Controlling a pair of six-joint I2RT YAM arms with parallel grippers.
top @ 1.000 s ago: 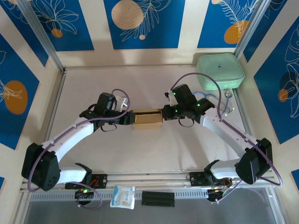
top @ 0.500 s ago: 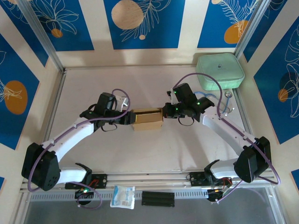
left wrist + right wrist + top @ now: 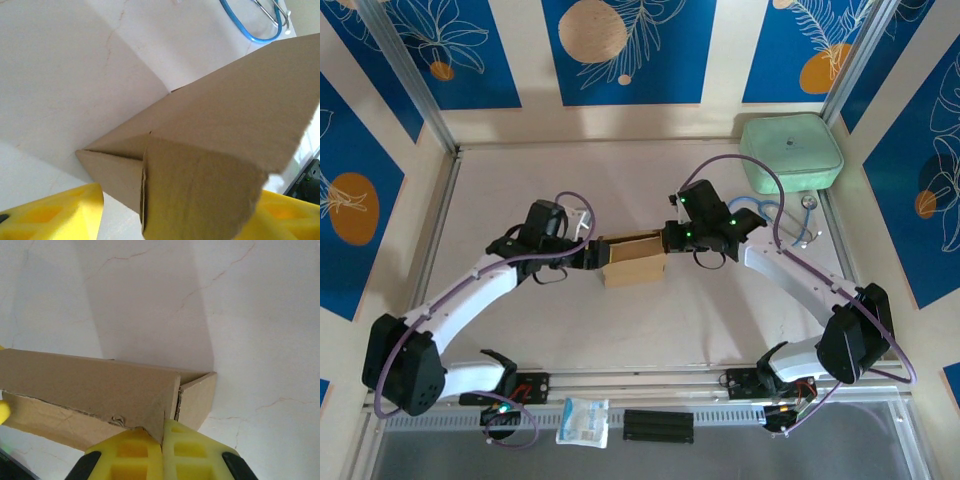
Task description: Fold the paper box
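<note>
Pale table (image 3: pixel 620 330), blue floral walls (image 3: pixel 620 50), right claw (image 3: pixel 667 241) pinching paper box (image 3: pixel 632 260), left claw (image 3: pixel 592 255) parted

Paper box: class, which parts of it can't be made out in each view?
Top external: both ends of the paper box, covered by the left gripper and right gripper.
Left wrist: its inside, blocked by its own near flap.
Right wrist: its far end, cut off by the left edge.
</note>
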